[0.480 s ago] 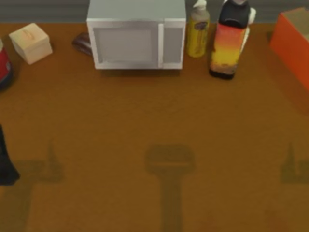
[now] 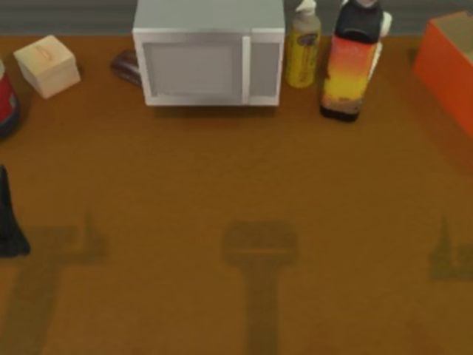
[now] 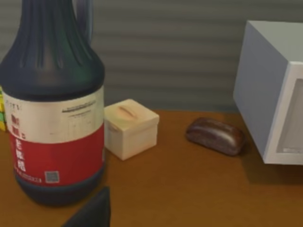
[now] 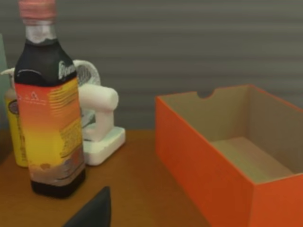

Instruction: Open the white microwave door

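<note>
The white microwave (image 2: 209, 52) stands at the table's far edge, near the middle, with its grey top showing. The microwave door (image 2: 194, 70) lies flat and closed against the front, left of the narrow control panel (image 2: 264, 70). My left gripper (image 2: 9, 222) hangs at the table's left edge, well in front of and left of the microwave. In the left wrist view its dark tip (image 3: 92, 210) points past a big bottle, with the microwave's side (image 3: 265, 85) beyond. My right gripper (image 4: 92, 210) shows only in the right wrist view, far from the microwave.
A dark bottle with a red label (image 3: 52, 118), a cream box (image 2: 47, 65) and a brown loaf-like lump (image 2: 126, 66) sit left of the microwave. To its right stand a yellow bottle (image 2: 303, 52), an orange-labelled bottle (image 2: 347, 70) and an open orange box (image 2: 447, 70).
My left gripper has moved a little toward the table's far side along the left edge. The microwave door has stayed closed.
</note>
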Controlling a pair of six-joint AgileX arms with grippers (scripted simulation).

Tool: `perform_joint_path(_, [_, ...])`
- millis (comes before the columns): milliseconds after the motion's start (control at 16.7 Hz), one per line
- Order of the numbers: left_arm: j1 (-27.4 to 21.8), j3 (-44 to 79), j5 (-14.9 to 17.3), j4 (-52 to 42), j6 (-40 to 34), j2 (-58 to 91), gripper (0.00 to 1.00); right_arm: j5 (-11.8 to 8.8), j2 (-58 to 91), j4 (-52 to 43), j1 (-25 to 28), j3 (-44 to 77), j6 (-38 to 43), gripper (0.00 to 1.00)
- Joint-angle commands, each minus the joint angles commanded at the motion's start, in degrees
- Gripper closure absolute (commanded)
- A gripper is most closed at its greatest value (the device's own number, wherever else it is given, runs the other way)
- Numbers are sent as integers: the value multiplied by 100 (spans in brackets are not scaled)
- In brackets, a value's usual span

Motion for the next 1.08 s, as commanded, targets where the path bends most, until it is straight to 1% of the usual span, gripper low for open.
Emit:
perform_joint_path(240, [-639,1742,-391,-655,-513,2014,0,0,0,0,0,0,0,0])
perform_joint_path(780, [-2254,6670,-1341,-1996,-2013,7702,0,0,0,0,0,0,0,0])
perform_joint_path(960, [-2698,7918,-1616,-2431,-2398,9226,0,0,0,0,0,0,0,0])
perform_joint_path(1080, [-2939,8538,-1769,-2705,-2589,10016,0,0,0,0,0,0,0,0])
